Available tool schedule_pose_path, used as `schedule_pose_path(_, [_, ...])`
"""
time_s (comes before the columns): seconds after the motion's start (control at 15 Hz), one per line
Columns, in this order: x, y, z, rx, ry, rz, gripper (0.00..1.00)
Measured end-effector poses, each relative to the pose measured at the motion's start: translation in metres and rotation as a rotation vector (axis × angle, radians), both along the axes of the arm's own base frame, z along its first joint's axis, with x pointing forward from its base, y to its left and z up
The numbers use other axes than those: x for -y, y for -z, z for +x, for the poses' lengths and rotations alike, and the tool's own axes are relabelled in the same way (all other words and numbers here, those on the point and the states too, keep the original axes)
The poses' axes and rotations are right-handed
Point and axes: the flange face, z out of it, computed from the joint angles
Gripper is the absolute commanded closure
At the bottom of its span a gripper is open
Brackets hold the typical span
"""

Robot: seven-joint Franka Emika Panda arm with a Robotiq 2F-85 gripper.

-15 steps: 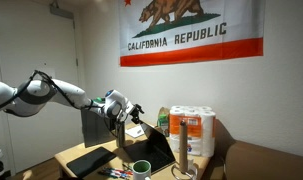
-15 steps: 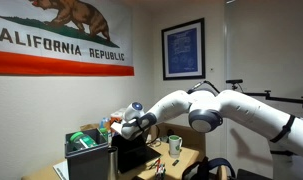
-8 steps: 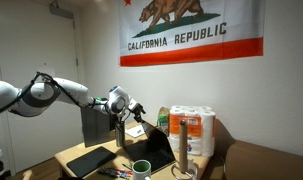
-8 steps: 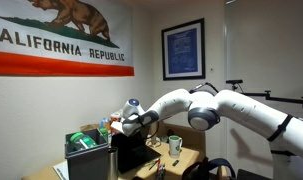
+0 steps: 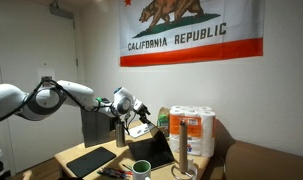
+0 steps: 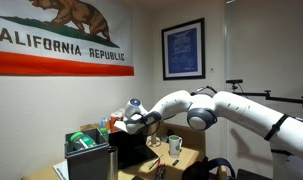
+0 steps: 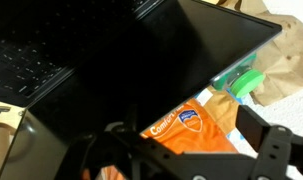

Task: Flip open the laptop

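The laptop (image 5: 153,149) stands open on the table, its dark screen tilted back. In the wrist view its screen (image 7: 141,70) fills most of the picture and the keyboard (image 7: 21,65) shows at the upper left. It also shows in an exterior view (image 6: 132,154). My gripper (image 5: 139,109) hovers just above the lid's top edge, also seen in an exterior view (image 6: 141,121). In the wrist view the gripper (image 7: 186,155) has its fingers wide apart with nothing between them; an orange package (image 7: 181,125) lies behind.
An upright dark grey box (image 5: 95,126) stands left of the gripper. A flat black slab (image 5: 89,160) lies at the table's front. A white mug (image 5: 141,168) sits before the laptop. Paper towel rolls (image 5: 196,130) stand beside it.
My gripper has shifted a little toward the paper towel rolls, along the top of the lid. The laptop's lid stays up.
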Motion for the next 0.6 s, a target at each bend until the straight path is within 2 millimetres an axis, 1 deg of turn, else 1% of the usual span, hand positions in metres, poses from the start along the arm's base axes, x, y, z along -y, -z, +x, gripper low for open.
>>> schedule_pose_path(0.13, [0.0021,0.0018,0.0018,0.004,-0.006,-0.016,0.00])
schedule_pose_path(0.6, [0.0002,0.0029,0.0021,0.002,-0.014,-0.015,0.00])
